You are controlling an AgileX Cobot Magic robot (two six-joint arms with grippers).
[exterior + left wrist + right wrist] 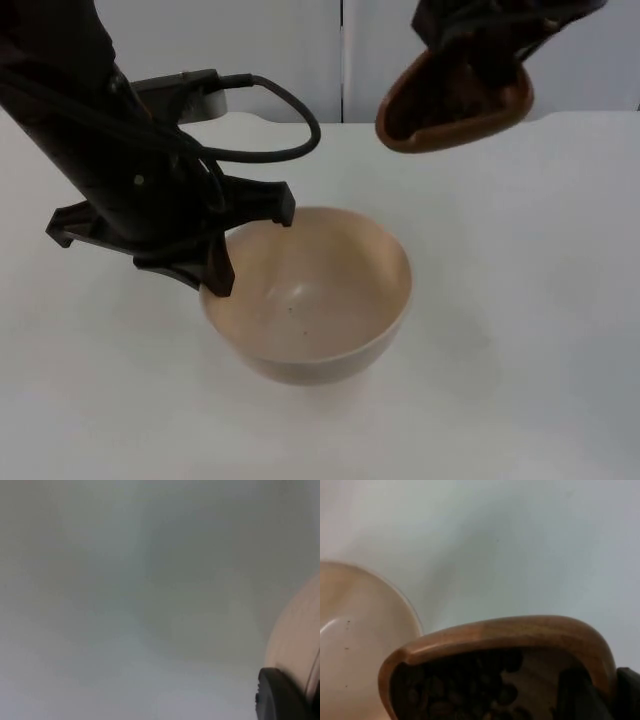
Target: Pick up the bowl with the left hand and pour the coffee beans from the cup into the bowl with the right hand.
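Observation:
A cream bowl (320, 300) sits at the table's middle, and I cannot tell whether it touches the table. My left gripper (250, 250) is shut on the bowl's left rim; the bowl's outer wall (295, 635) runs beside one black fingertip (280, 695). The bowl's inside holds only a few dark specks. Up at the back right, my right gripper (490, 55) is shut on a brown wooden cup (455, 100), tilted with its mouth toward the bowl. In the right wrist view the cup (510, 635) holds dark coffee beans (465, 690), with the bowl (360, 640) below and beyond its lip.
The white table (540, 330) stretches around the bowl on all sides. A grey partition wall (290, 50) closes the back edge.

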